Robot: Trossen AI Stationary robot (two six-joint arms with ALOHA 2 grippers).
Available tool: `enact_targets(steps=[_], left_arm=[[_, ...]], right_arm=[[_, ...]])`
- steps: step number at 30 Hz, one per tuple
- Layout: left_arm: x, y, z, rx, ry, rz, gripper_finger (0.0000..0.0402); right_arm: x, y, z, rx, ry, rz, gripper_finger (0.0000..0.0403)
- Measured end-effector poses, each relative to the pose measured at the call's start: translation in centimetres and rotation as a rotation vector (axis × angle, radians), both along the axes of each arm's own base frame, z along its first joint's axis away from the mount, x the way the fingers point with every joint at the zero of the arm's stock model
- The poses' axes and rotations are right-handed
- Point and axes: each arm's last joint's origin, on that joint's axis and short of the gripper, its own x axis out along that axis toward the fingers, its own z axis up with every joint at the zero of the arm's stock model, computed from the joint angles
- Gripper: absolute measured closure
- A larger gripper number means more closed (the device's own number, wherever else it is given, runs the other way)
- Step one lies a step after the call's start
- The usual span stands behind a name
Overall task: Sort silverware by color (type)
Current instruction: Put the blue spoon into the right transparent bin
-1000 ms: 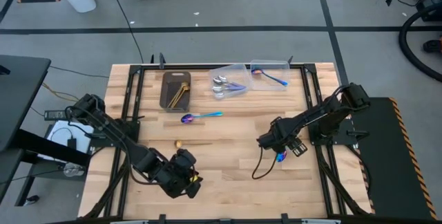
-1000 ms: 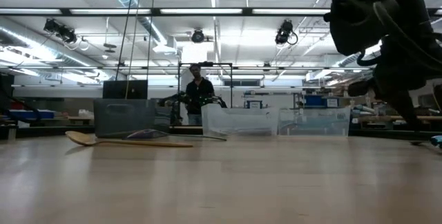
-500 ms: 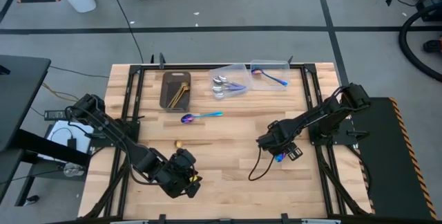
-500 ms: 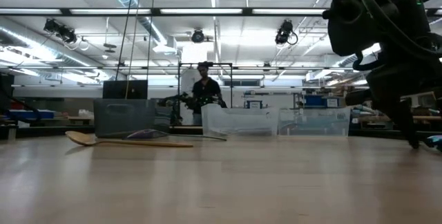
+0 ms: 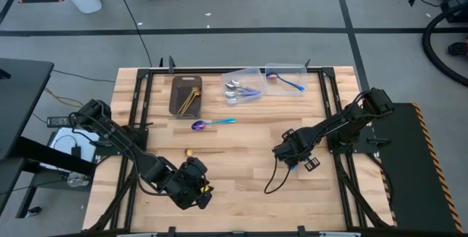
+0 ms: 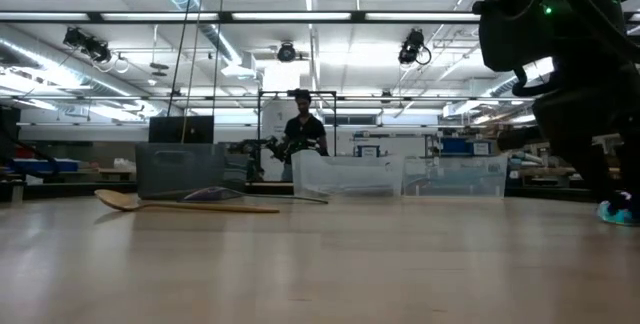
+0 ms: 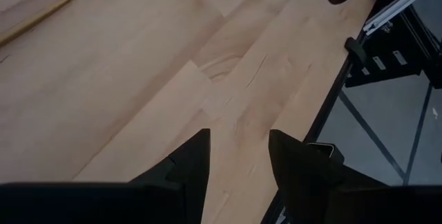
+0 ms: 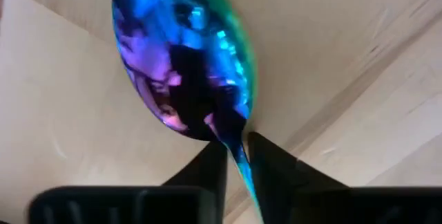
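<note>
1. We note the left gripper (image 5: 197,190) raised over the near left part of the table (image 5: 241,178), its fingers (image 7: 193,162) spread apart with only bare wood between them. It grasps nothing and sits clear of the work, which we judge to be a waiting posture.

2. A gold spoon (image 6: 180,204) lies loose on the wood just ahead of the left gripper. We judge it is unsorted.

3. Along the far edge, the dark tray (image 5: 186,94) holds the gold pieces. Its slim handles lie together there, so we take this as the gold bin.

4. A rainbow spoon (image 5: 212,123) lies alone on the table, near the tray and apart from any container; it remains to be sorted.

5. The first clear container (image 5: 241,87) holds silver spoons with a rainbow one among them; the second clear container (image 5: 287,80) beside it holds one rainbow spoon.

6. The right gripper (image 5: 292,160) is down on the table at the right. Its fingers (image 8: 210,165) are closing on the neck of an iridescent spoon (image 8: 183,65), just below the bowl. We judge the neck is chosen because it is narrow and gives a sure hold for lifting.
</note>
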Motion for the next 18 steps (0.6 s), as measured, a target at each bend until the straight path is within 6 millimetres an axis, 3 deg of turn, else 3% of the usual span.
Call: enact_targets(steps=[5,18], left_arm=[[-0.1,0.1,-0.1,0.006,0.008,0.001,0.0244],[0.4,0.5,0.1,-0.03,-0.052,0.14,0.0244]], right_arm=[[0.1,0.1,0.0,0.021,0.003,-0.008,0.0385],[2.3,-0.1,1.8,0.135,-0.05,-0.047,0.0392]])
